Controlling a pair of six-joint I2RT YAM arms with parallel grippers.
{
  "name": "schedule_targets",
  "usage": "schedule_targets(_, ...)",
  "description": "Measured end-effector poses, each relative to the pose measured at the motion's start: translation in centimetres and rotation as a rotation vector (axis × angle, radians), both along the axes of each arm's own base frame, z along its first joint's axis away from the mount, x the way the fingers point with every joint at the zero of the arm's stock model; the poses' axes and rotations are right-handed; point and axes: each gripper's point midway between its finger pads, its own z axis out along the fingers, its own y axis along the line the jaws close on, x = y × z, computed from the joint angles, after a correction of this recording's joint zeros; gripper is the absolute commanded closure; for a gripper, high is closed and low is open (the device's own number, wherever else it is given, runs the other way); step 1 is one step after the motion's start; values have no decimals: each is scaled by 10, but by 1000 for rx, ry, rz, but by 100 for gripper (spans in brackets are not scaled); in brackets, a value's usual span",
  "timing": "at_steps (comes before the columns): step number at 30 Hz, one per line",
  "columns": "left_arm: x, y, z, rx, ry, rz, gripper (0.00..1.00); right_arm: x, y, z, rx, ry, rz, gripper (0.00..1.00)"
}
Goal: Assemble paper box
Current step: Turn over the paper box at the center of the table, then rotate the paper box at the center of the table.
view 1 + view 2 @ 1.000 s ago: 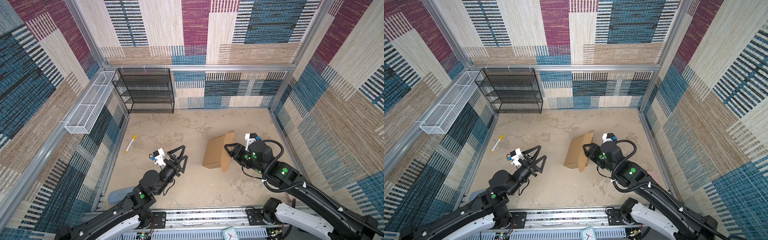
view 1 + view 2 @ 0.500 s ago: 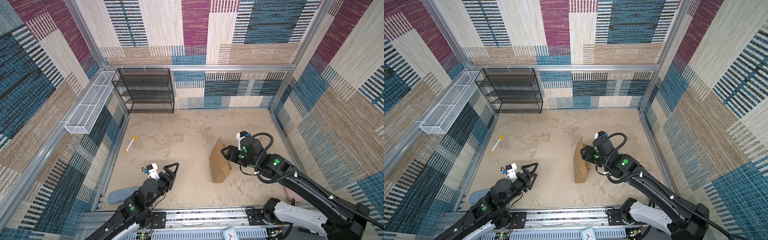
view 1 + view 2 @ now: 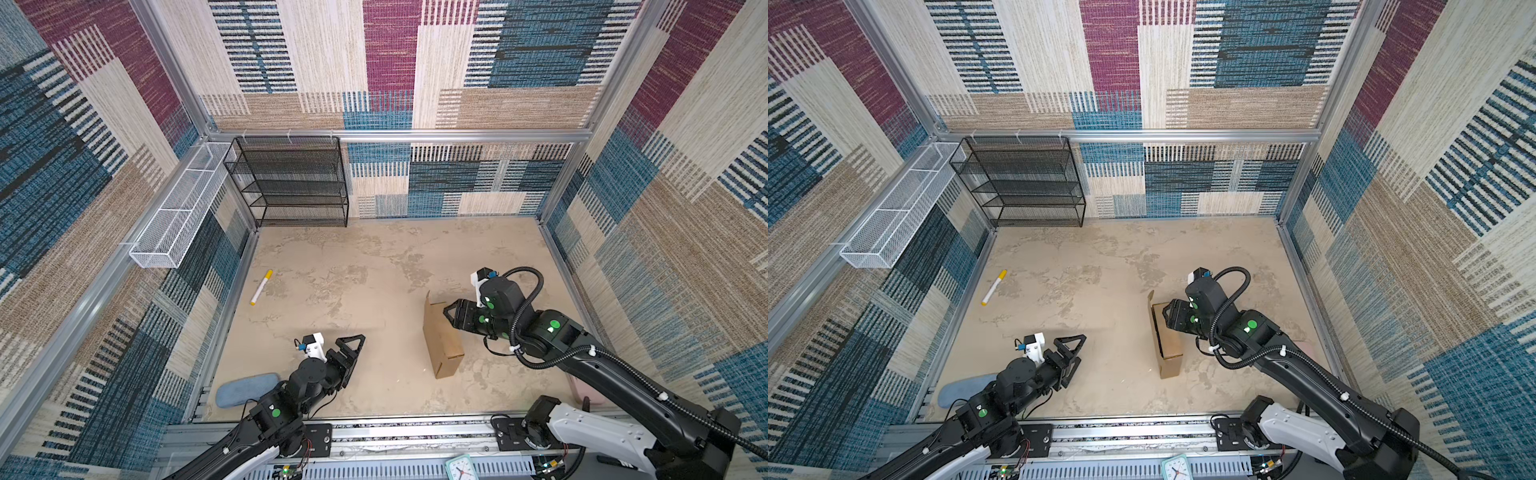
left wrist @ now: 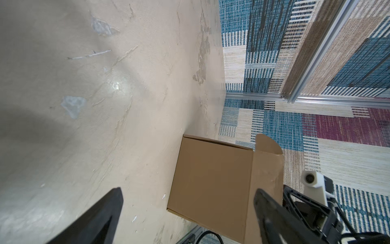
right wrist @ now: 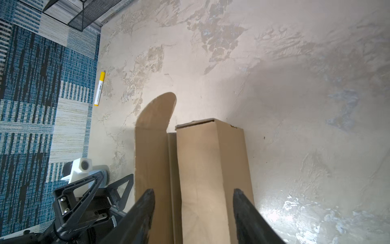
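The paper box is plain brown cardboard. It stands on its narrow edge at the right middle of the table, with a rounded tab sticking out at its far end. My right gripper is part open just above the box's upper edge, its fingers not around the box. My left gripper is wide open and holds nothing. It sits well left of the box and faces the box's broad side.
A yellow-capped marker lies near the left wall. A black mesh shelf stands at the back left, with a white wire basket on the left wall. A blue pad lies at the front left edge.
The right gripper has turned the box from a tilted, lifted pose to standing on edge and has brought it nearer the front. The left gripper has drawn back toward the front.
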Motion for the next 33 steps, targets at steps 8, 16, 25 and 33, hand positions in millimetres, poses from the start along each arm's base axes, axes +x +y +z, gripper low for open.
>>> schedule_targets(8, 10, -20, -13, 70, 69, -36, 3, 10, -32, -16, -59, -12, -89, 40)
schedule_targets(16, 30, -73, -11, 80, 114, -160, 7, 19, -64, -41, -79, 1, -185, 42)
schedule_targets(25, 43, -116, -19, 79, 146, -247, 8, -4, -62, -112, -68, 141, -137, 44)
schedule_targets(33, 54, -151, -27, 52, 162, -318, 9, -28, -53, -152, 9, 232, -94, 44)
